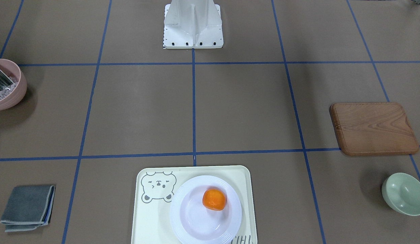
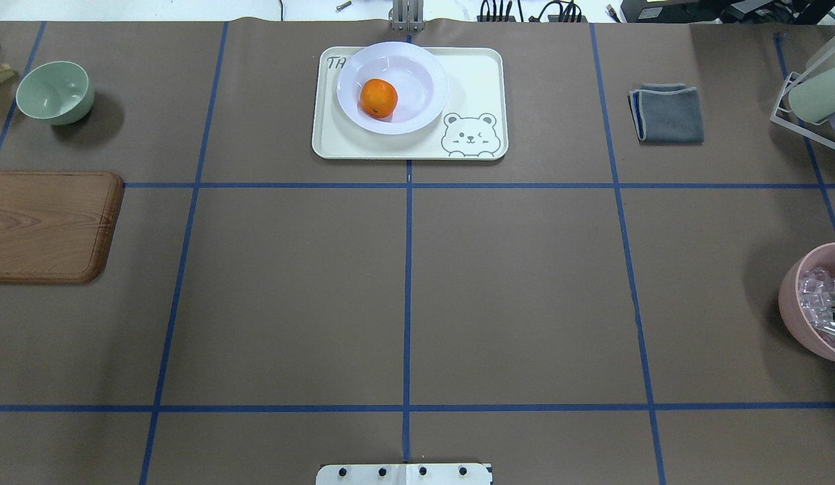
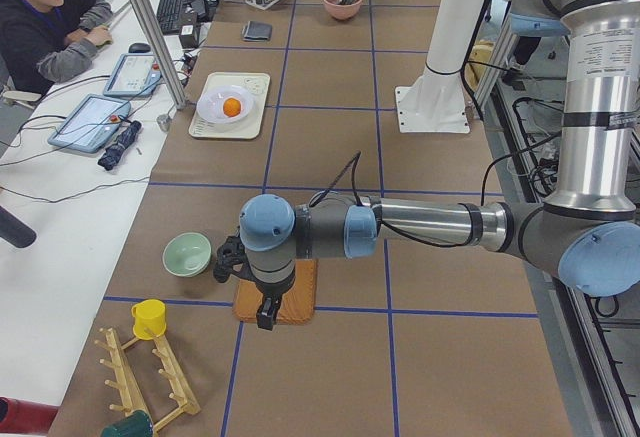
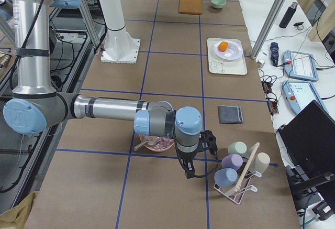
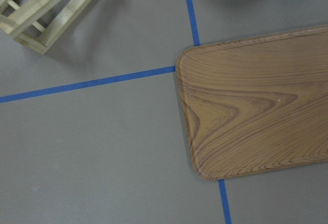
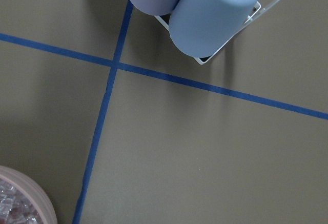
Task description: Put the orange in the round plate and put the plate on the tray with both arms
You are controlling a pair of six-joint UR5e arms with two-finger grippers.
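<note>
Exterior left view is the only one that catches the left gripper (image 3: 226,261), hanging above the wooden board (image 2: 47,225). From there I cannot tell whether its jaws are wide or narrow. The right gripper (image 4: 210,141) shows only in the exterior right view, just beside the pink bowl (image 2: 805,303), and its jaws are equally unreadable. Neither appears to hold anything. Both grippers are well apart from the tray (image 2: 471,74).

The orange (image 2: 378,98) lies off-centre in the round plate (image 2: 421,71). That plate rests on the tray toward the lettered end, partly covering the lettering and clear of the bear face.

By my reading the task is done, so the step in hand is simply parking. Doing it well means keeping the left arm (image 3: 420,225) and the right arm (image 4: 110,108) out at the table's ends and away from the tray. A nudge could shift the plate or roll the fruit.

Counted:
- one orange, one round plate and one tray
- two arms
- one wooden board
- one green bowl (image 2: 55,91) and one pink bowl
- one folded grey cloth (image 2: 668,113)
</note>
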